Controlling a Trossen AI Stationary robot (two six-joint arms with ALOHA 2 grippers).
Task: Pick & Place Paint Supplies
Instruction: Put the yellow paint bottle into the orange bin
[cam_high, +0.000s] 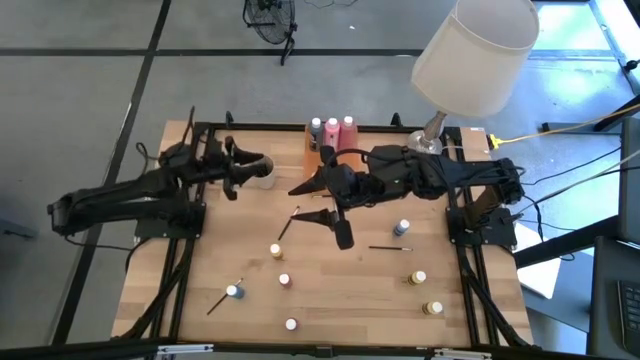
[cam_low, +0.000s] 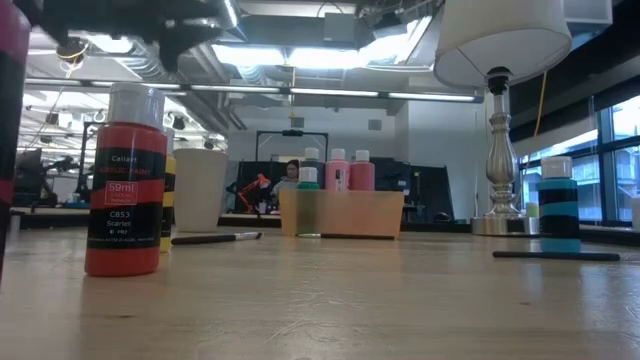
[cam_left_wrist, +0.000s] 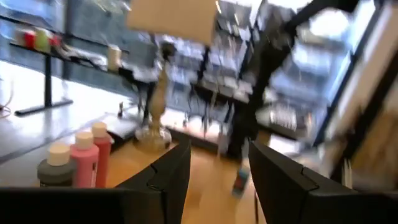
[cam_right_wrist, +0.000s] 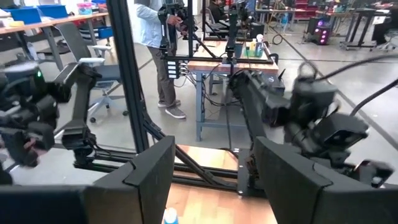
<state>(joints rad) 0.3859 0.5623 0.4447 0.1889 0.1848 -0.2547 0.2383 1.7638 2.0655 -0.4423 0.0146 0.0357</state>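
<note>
Bottles in tray — pots scattered

The only readable lettering stands on the red paint bottle nearest the low camera, well to the left of the lamp on the surface. Its black label band carries small pale print: a brand word at the top that seems to begin "Callant" or similar, too fine to be sure of; below it a line that cannot be made out; then "59ml". On a lower black band stand "C853", "Scarlet" and a last tiny line that is illegible. No other bottle, pot or object shows readable text.
</note>
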